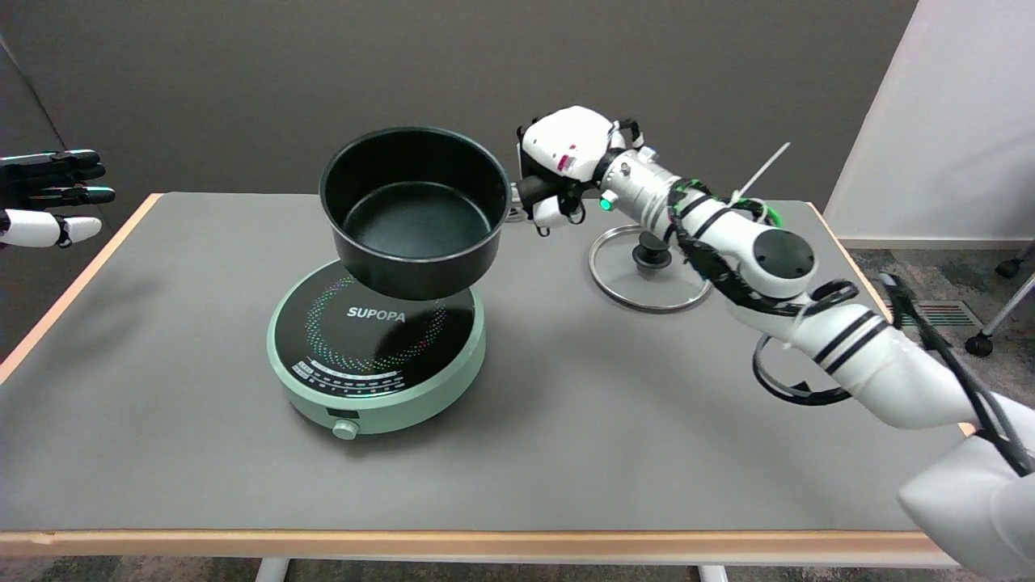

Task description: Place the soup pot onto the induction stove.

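Soup pot point(414, 212) held aloft by its side handle in right hand point(559, 166), above induction stove point(377, 349), not touching.

Right hand point(558, 174) gripped side handle of black soup pot point(414, 212), pot held in air, tilted slightly, over rear part of green induction stove point(377, 347), not touching it. Stove sat on grey table point(162, 420), knob facing near edge. Glass lid point(651, 271) lay flat on table under right forearm, right of stove. Left hand point(48, 198) hung at upper left.
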Robot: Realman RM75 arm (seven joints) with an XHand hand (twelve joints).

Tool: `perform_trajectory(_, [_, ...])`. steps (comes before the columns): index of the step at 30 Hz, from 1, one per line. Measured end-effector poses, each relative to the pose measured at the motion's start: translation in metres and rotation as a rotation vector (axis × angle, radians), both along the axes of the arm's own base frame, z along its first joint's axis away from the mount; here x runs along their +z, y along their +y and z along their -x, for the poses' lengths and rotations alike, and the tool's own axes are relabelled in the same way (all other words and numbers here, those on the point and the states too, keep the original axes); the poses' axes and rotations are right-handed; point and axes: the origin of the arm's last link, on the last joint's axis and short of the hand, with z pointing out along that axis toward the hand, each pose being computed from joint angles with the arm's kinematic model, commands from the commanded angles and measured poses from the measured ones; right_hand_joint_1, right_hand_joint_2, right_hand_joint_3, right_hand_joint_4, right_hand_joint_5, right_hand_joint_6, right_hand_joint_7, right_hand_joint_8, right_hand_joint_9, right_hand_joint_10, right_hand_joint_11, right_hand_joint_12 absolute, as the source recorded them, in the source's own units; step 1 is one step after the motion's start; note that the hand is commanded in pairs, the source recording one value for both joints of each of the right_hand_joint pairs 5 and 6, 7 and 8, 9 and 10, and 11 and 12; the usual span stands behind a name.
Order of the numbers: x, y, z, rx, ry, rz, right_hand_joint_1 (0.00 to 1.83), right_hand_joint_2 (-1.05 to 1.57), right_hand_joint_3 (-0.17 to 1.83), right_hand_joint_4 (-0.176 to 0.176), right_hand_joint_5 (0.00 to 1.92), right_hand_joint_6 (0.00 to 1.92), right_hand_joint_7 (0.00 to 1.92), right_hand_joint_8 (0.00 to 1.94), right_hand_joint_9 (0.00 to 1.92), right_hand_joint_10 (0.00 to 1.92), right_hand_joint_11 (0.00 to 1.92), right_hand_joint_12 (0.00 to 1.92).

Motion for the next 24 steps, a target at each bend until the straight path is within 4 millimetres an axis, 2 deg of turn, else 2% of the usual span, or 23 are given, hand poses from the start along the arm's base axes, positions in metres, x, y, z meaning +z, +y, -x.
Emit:
perform_trajectory(12, [-0.015, -0.026, 0.024, -0.046, -0.014, 0.084, 0.92, 1.32, 0.73, -0.087, 1.68, 1.68, 1.68, 1.68, 1.68, 1.68, 1.68, 1.68])
perform_trajectory(24, [-0.037, -0.033, 0.027, -0.04, -0.024, 0.121, 0.94, 1.3, 0.73, -0.089, 1.65, 1.65, 1.65, 1.65, 1.65, 1.65, 1.65, 1.65])
